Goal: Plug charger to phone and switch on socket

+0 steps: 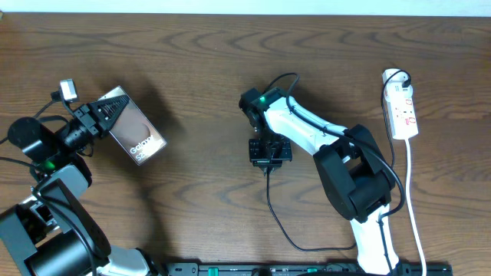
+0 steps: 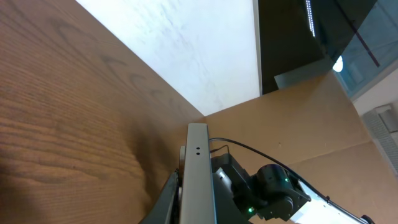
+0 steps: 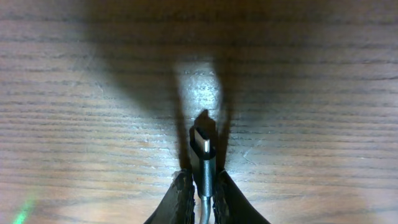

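right pincer grips charger tip, left pincer w/ phone.

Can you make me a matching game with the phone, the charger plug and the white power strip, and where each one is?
Things:
1. phone
2. charger plug
3. power strip

Places:
A. lying at the right side of the table
B. pinched in the right tool
C. held by the left tool

Pairs: 1-C, 2-B, 3-A
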Robot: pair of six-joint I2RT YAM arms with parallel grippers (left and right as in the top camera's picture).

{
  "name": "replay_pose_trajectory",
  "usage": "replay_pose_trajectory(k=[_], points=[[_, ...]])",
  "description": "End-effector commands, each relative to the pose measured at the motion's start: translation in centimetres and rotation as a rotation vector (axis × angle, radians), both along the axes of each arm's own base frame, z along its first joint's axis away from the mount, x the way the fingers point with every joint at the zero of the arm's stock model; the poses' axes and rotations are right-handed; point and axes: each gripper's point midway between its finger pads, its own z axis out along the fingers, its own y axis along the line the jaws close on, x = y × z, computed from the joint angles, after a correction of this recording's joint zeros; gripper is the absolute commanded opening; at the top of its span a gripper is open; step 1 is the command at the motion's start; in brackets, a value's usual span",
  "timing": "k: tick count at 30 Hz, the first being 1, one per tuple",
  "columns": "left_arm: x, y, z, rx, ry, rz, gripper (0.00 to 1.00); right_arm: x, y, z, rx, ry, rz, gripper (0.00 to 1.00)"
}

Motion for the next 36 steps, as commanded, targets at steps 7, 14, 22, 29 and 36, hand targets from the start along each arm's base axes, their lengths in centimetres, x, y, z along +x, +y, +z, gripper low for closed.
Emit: replay_pose_trajectory(k=[7,14,22,29,36], points=[[-0.4,-0.2,0.3,0.006,-0.011,-0.016,0.07,-1.8,-2.8,-6.5,-0.132,0.103,0.0,0.07],[-0.4,-0.2,0.3,0.006,-0.011,-0.016,0.08,-1.1,-2.8,-6.6,-0.121,0.086,-0.015,0.17],[-0.4,-0.2,0.3,0.006,-0.011,-0.017,0.08,-0.1,-3.2,-6.8,-0.108,0.07,-0.043,0.21],[-0.4,-0.2,0.3,0.006,-0.011,-0.016,0.07,0.6,-3.4,-7.0,-0.106,0.046,-0.05,0.21],[-0.4,-0.2,0.3,0.006,-0.011,-0.016,0.07,0.6,-3.5,-7.0,-0.108,0.044,-0.05,0.13]])
